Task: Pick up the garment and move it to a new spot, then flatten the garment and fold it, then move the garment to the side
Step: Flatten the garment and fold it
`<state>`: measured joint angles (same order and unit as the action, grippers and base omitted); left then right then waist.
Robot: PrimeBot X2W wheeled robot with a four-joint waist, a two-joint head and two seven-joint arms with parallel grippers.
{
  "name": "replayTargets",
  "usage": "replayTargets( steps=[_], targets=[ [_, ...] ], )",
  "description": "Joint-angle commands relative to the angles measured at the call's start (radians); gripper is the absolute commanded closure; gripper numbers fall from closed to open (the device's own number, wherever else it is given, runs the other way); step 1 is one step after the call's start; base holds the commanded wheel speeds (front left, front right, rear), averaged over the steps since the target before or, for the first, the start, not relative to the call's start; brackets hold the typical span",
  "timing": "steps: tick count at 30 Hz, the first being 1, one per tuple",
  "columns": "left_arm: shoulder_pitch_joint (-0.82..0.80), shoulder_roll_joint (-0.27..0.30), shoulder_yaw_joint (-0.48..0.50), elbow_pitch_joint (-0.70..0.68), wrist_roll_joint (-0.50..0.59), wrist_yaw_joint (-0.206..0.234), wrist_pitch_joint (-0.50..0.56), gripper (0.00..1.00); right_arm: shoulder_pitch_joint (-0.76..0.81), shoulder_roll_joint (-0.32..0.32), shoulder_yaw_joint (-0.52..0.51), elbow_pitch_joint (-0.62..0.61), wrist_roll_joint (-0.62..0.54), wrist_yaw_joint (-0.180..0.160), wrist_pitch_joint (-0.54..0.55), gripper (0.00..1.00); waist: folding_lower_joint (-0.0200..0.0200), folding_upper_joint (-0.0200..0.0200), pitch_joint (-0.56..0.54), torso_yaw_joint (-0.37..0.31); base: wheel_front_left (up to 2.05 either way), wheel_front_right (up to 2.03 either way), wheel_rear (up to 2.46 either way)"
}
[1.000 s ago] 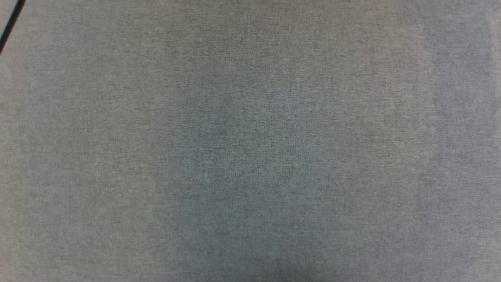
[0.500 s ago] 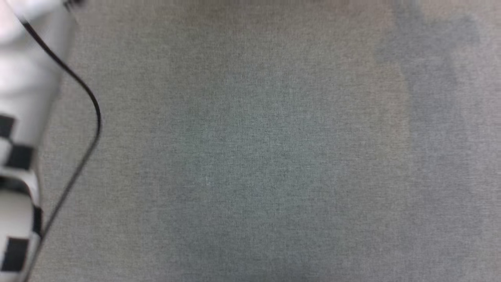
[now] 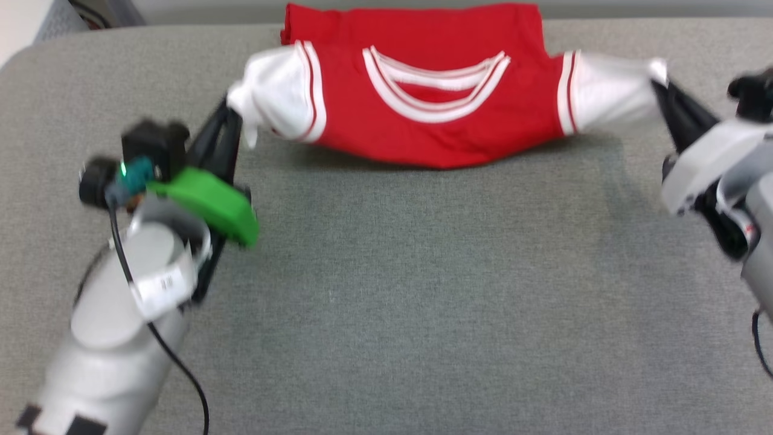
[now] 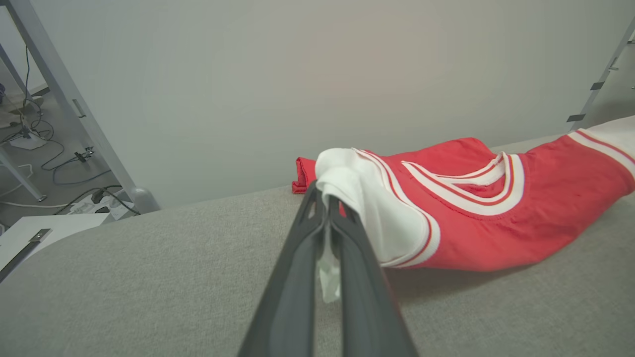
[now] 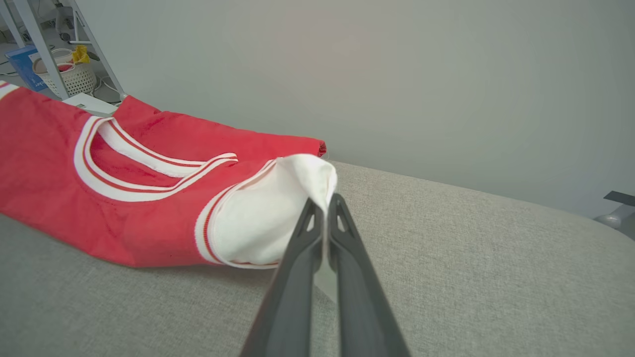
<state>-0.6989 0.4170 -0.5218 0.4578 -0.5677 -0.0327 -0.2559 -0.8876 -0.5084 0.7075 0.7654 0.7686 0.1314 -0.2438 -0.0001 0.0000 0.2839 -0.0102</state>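
While the left gripper (image 3: 232,115) and right gripper (image 3: 661,90) clamp the white sleeves of the garment (image 3: 435,130), those thin pinches could slip, dropping it bunched near the far edge of the table (image 3: 386,302).

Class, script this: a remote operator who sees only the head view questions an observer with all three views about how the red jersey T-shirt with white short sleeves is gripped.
Operator: My picture is blurred. Are the left jaws really shut on the red jersey T-shirt?
Observer: Yes. The left wrist view shows them shut on its white sleeve, with a scrap of white fabric hanging out between them.
Operator: And the right jaws?
Observer: The right wrist view shows them shut on the bunched tip of the other white sleeve.
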Motion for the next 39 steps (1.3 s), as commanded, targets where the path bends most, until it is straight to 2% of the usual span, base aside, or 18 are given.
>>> replayTargets(
  steps=[1, 10, 18, 26, 30, 37, 38, 39],
  targets=[
    [0.065, 0.01, 0.008, -0.021, 0.016, 0.01, -0.006, 1.0, 0.049, -0.007, -0.001, -0.017, 0.014, -0.001, -0.011, 1.0, 0.0001, 0.0, -0.053, -0.004, 0.0, 0.0, 0.0],
    [0.383, 0.008, 0.062, -0.097, 0.025, 0.02, -0.006, 1.0, 0.363, -0.064, -0.036, -0.112, 0.041, -0.001, -0.017, 1.0, 0.0001, 0.0, -0.138, -0.005, 0.0, 0.0, 0.0],
    [0.577, -0.02, 0.085, -0.105, 0.031, 0.026, -0.006, 1.0, 0.629, -0.088, -0.16, -0.166, 0.019, -0.001, -0.018, 1.0, 0.0001, 0.0, -0.191, -0.007, 0.0, 0.0, 0.0],
    [0.712, -0.053, 0.139, -0.113, 0.037, 0.041, -0.006, 1.0, 0.86, -0.073, -0.313, -0.225, -0.01, -0.001, -0.016, 1.0, 0.0001, 0.0, -0.206, 0.002, 0.0, 0.0, 0.0],
    [0.765, -0.069, 0.163, -0.117, 0.049, 0.039, -0.006, 1.0, 0.973, -0.042, -0.372, -0.27, -0.024, -0.001, 0.014, 1.0, 0.0001, 0.0, -0.212, 0.014, 0.0, 0.0, 0.0],
    [0.774, -0.096, 0.181, -0.121, 0.079, 0.027, -0.006, 1.0, 1.059, 0.008, -0.474, -0.343, -0.062, -0.001, 0.07, 1.0, 0.0001, 0.0, -0.206, 0.021, 0.0, 0.0, 0.0],
    [0.77, -0.099, 0.184, -0.123, 0.085, 0.023, -0.006, 1.0, 1.058, 0.015, -0.49, -0.357, -0.07, -0.001, 0.082, 0.76, 0.0001, 0.0, -0.205, 0.021, 0.0, 0.0, 0.0],
    [0.766, -0.1, 0.186, -0.125, 0.089, 0.02, -0.006, 1.0, 1.055, 0.018, -0.503, -0.369, -0.078, -0.001, 0.089, 0.58, 0.0001, 0.0, -0.204, 0.021, 0.0, 0.0, 0.0]
  ],
)
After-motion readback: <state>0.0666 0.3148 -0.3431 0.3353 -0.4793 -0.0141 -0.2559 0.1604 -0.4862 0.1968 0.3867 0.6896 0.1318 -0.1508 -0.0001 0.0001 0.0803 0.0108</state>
